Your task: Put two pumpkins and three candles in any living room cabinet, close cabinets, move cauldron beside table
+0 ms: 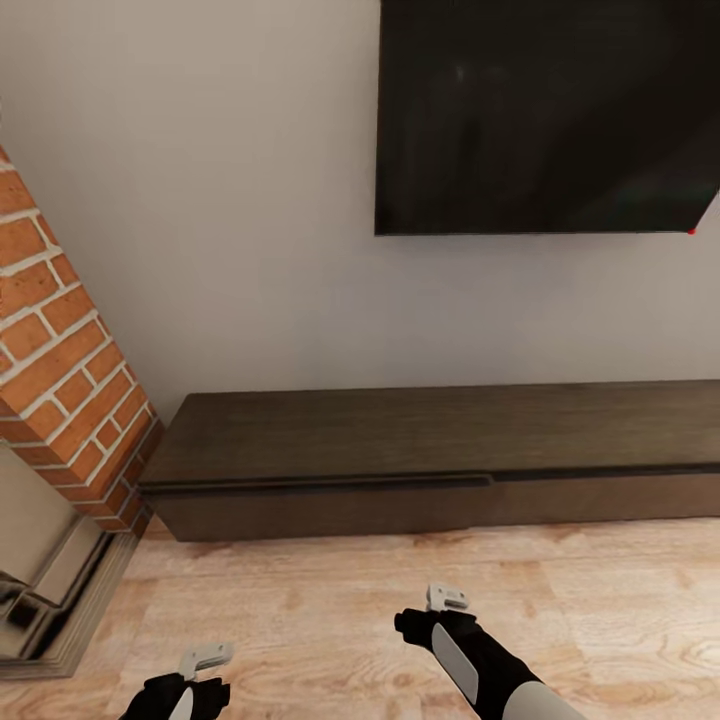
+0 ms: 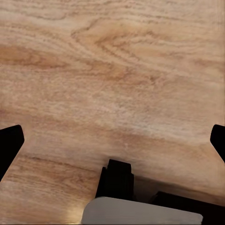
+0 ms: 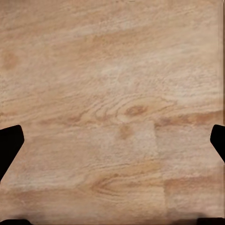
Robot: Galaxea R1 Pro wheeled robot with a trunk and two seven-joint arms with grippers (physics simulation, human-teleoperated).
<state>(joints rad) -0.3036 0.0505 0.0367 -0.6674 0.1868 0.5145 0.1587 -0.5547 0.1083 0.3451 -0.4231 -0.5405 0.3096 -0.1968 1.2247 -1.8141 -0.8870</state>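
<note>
The head camera looks forward and down at the cabinet (image 1: 440, 460) against the wall, with wooden floor (image 1: 330, 610) nearer. Each wrist camera faces straight down, close over floorboards between wide-spread fingertips (image 2: 9, 145), sharing that floor.

- the cabinet (image 1: 440, 455) is a long, low dark-brown wooden unit, set on the floor against the wall.
- its top is flat and bare, with a faint wood grain.
- its flat, handleless fronts sit flush and closed, a thin dark gap running under the top edge.
- its right end runs past the head view's edge.
</note>
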